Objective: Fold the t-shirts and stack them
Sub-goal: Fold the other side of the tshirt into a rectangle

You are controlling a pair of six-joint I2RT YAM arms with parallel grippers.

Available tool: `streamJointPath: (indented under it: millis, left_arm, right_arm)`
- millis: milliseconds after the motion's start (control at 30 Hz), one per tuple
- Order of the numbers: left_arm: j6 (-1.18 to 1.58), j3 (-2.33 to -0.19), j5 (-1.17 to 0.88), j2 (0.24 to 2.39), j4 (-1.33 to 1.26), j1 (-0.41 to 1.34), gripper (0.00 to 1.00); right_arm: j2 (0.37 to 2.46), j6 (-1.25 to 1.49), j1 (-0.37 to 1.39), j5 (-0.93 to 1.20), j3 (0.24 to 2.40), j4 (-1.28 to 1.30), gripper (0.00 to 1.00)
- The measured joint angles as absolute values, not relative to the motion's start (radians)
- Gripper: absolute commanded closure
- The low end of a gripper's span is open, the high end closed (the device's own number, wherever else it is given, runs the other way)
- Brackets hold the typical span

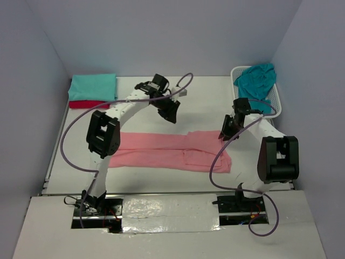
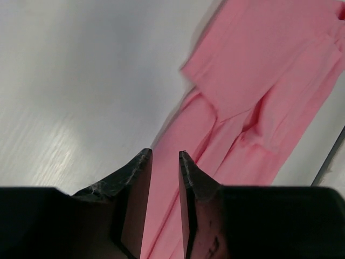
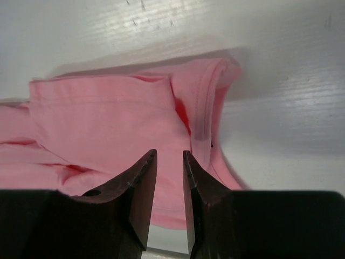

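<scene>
**Top view:** The salmon pink t-shirt [image 1: 167, 151] lies flat mid-table [image 1: 205, 97], already folded lengthwise into a long strip. That leaves you the crosswise fold, prob. the step in hand. The left gripper [image 1: 171, 114] hangs above the table just beyond the pink shirt's far edge. The right gripper [image 1: 226, 129] sits over the shirt's right end, while the left one is about midway along the shirt's length. Well off the pink shirt's far-left corner, the mint-teal t-shirt [image 1: 92, 86] rests folded on the crimson red t-shirt [image 1: 86, 104]. That's your stack, w/ room on top for this one. Beyond the pink shirt's right end, the teal-blue t-shirt [image 1: 257, 80] sits crumpled in the white lattice basket [image 1: 276, 102], waiting its turn.

**Left wrist:** The fingers stand a narrow slit apart w/ nothing between them. Pink cloth shows below and past the tips, not touching them. A folded-over flap [image 2: 242, 70] lies neat, so no re-smoothing looks needed.

**Right wrist:** The jaws are likewise a slit apart and empty, aimed down at the pink shirt's neck end. The ribbed collar [image 3: 207, 102] curls up slightly just past the right fingertip. Judged from here, that raised edge is your easiest pinch point. Widen the jaws first, as the gap looks too tight for doubled cloth.
</scene>
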State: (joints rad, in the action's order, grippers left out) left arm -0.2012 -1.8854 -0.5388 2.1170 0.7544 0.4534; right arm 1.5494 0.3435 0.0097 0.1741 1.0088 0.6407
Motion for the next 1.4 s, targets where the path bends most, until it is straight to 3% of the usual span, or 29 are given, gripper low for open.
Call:
streamJointPath:
  millis: [400,800,1133,1167,1333,1400]
  left_arm:
    - [-0.066,-1.91,-0.562,2.281,0.714,0.673,0.61]
    - [-0.052,-1.898,-0.448,2.291,0.714,0.692,0.59]
    - [-0.051,-1.881,-0.494,2.291,0.72,0.693,0.59]
    - [-0.049,-1.869,-0.505,2.291,0.716,0.694,0.6]
    - [-0.051,-1.85,-0.523,2.291,0.729,0.7,0.97]
    - [-0.057,-1.866,-0.525,2.291,0.741,0.7,1.0]
  right_arm:
    - [1.551,0.36,0.01,0.226,0.855,0.581,0.65]
    - [1.551,0.361,0.01,0.22,0.855,0.562,0.54]
    - [1.551,0.345,0.01,0.198,0.855,0.563,0.63]
    - [1.551,0.345,0.01,0.199,0.855,0.563,0.69]
    - [1.551,0.337,0.01,0.199,0.855,0.564,0.93]
    - [1.55,0.334,0.01,0.197,0.855,0.567,1.0]
